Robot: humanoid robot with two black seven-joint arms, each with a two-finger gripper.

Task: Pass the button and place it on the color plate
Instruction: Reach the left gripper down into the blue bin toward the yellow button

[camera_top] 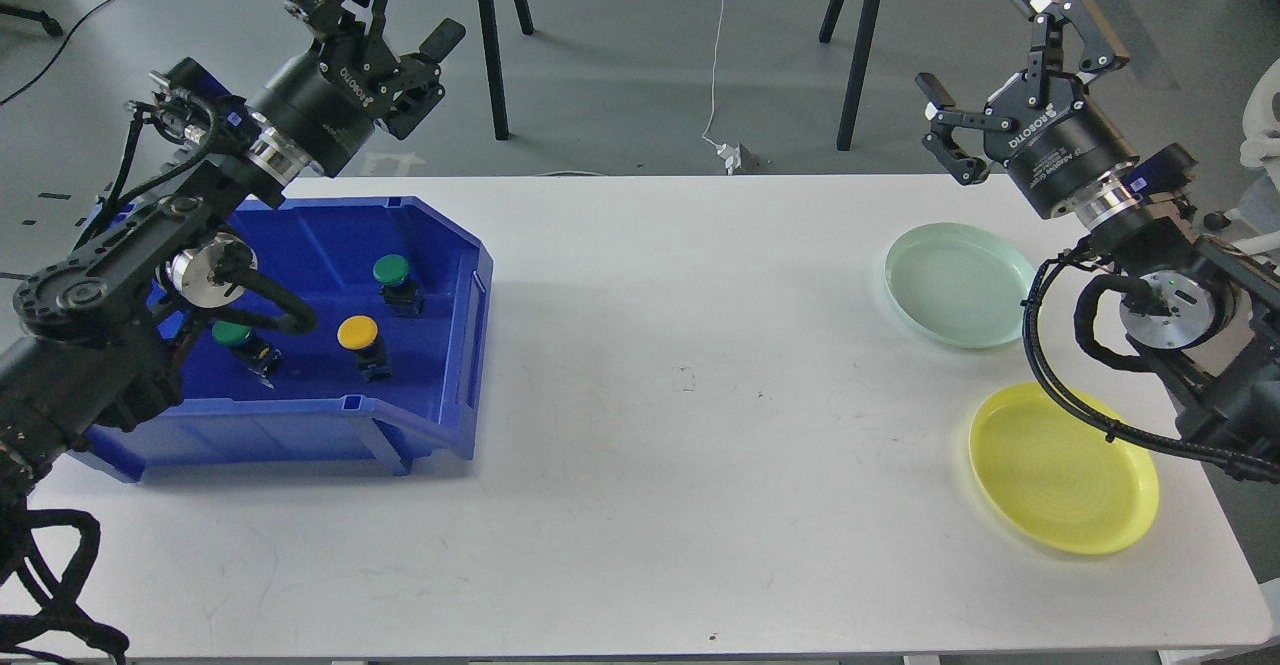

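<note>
I am getting a bright, evenly lit, sharp feed. The white matte counter (700, 395) is showing soft, faint shadows beside the blue plastic bin (440, 245) and under the round yellow plate (1063, 468); no glare is showing.

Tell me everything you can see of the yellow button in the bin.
The yellow button has a round, glossy yellow cap on a small dark body that looks like plastic. It stands roughly upright, slightly tilted, on the floor of the blue bin, near the front wall. It touches neither green button, and neither tool holds it.
</note>
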